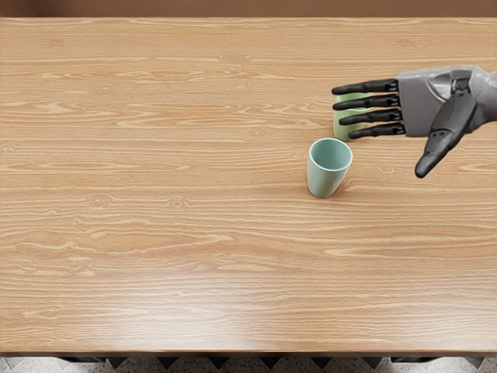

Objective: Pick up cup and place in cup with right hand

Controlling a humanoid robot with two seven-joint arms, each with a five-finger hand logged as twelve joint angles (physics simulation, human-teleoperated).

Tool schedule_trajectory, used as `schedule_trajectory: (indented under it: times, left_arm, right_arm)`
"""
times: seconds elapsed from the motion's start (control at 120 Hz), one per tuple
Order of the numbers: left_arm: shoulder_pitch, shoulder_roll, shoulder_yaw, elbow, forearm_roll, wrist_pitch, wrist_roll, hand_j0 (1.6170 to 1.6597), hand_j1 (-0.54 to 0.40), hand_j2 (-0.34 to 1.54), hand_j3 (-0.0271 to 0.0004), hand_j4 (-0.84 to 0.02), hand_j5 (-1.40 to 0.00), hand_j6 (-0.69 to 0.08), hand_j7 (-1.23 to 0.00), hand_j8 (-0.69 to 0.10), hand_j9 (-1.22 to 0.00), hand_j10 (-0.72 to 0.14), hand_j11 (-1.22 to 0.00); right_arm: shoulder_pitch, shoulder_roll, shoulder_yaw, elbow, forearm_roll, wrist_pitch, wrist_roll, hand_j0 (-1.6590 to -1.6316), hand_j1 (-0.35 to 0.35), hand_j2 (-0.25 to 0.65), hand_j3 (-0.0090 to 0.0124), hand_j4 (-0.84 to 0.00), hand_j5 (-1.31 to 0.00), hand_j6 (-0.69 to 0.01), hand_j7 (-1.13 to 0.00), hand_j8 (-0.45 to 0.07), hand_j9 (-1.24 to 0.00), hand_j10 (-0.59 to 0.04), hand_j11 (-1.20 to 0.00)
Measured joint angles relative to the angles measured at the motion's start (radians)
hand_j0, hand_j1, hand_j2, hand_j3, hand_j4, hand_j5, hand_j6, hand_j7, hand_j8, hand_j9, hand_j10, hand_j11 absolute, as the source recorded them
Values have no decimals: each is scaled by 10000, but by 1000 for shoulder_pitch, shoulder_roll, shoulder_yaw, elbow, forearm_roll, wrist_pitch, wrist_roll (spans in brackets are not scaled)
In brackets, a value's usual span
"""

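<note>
The right hand, fingers spread across the green cup, seems mid-reach and next needs to close around it.

From here, the table is showing glossy wood grain, the blue-green cup is looking smooth, and the right hand is resembling plastic.

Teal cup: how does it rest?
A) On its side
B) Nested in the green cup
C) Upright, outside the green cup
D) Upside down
C: the teal cup has its open rim facing up, and the green cup is behind it, partly hidden by the right hand.
</note>
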Motion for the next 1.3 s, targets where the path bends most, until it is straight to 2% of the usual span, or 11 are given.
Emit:
schedule_trajectory:
  times: [0.092, 0.167, 0.358, 0.442, 0.558, 0.675, 0.917, 1.125, 1.3]
  left_arm:
    - [0, 0, 0, 0, 0, 0, 0, 16581, 3490, 1, -1, -3, -1, -3, -1, -3, -1, -2, -1]
    - [0, 0, 0, 0, 0, 0, 0, 16581, 3490, 1, -1, -3, -1, -3, -1, -3, -1, -2, -1]
    - [0, 0, 0, 0, 0, 0, 0, 16581, 3490, 1, -1, -3, -1, -3, -1, -3, -1, -2, -1]
    - [0, 0, 0, 0, 0, 0, 0, 16581, 3490, 0, -1, -2, -1, -3, -1, -3, -1, -2, -1]
    - [0, 0, 0, 0, 0, 0, 0, 16581, 3490, 0, -1, -2, -1, -3, -1, -3, -1, -2, 0]
    - [0, 0, 0, 0, 0, 0, 0, 16581, 3490, 0, 0, -2, -1, -3, -1, -3, 0, -2, 0]
    - [0, 0, 0, 0, 0, 0, 0, 16581, 3490, 0, 0, -3, -1, -3, 0, -3, 0, -2, 0]
    - [0, 0, 0, 0, 0, 0, 0, 16581, 3491, 0, 0, -3, -1, -3, 0, -3, 0, -2, 0]
    - [0, 0, 0, 0, 0, 0, 0, 16581, 3491, 0, 0, -3, -1, -3, 0, -3, 0, -2, 0]
  right_arm:
    - [6, 5, 3, -2, -6, 0, -2, -16581, -3489, -9, 0, 1, 3, 21, 0, 13, 3, 8, 3]
    - [34, 14, 16, -5, -54, 0, -3, -16581, -3490, -8, 0, 0, 3, 19, 0, 12, 3, 7, 3]
    - [195, 84, 26, -4, -474, 0, -3, -16581, -3491, -6, 0, -7, 1, -2, 0, -3, 1, -4, 1]
    - [231, 140, 20, 3, -618, 0, -4, -16581, -3491, -6, 0, -16, -1, -15, 0, -14, 0, -11, 1]
    - [247, 169, 8, 40, -710, -39, -4, -16581, -3491, -6, 0, -23, -2, -28, 0, -23, -1, -17, 0]
    - [240, 178, -22, 91, -811, -122, -4, -16581, -3491, -4, 0, -29, -3, -37, 0, -30, -2, -21, -1]
    - [159, 196, -35, 171, -1004, -276, -4, -16581, -3423, -10, 0, -100, -85, -115, -80, -104, -83, -91, -82]
    - [101, 269, -37, 189, -1062, -310, -4, -16581, -3162, -51, 0, -319, -370, -335, -365, -323, -368, -310, -367]
    - [54, 304, -38, 190, -1149, -342, -4, -16581, -2614, -139, 0, -777, -966, -794, -960, -782, -964, -768, -963]
